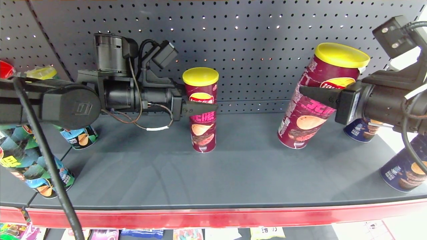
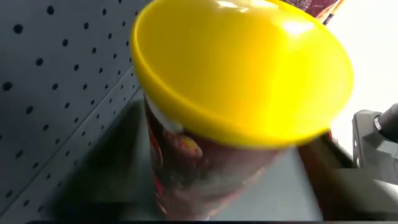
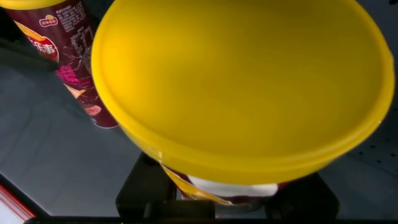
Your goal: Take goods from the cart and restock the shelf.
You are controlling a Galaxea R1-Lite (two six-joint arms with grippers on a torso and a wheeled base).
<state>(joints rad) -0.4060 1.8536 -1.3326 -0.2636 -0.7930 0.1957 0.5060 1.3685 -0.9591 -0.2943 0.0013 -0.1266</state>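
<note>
Two maroon chip cans with yellow lids are at the grey shelf. The middle can stands upright on the shelf board, and my left gripper is closing around its upper half. Its lid fills much of the left wrist view. The larger-looking right can leans with its top to the right and its base at the shelf board. My right gripper is shut on its upper body. That can's lid is close in the right wrist view, with the middle can behind it.
Dark blue cans stand at the shelf's right end, and green and blue cans at the left. A pegboard wall closes the back. A red lip runs along the front edge. Bare board lies between the two maroon cans.
</note>
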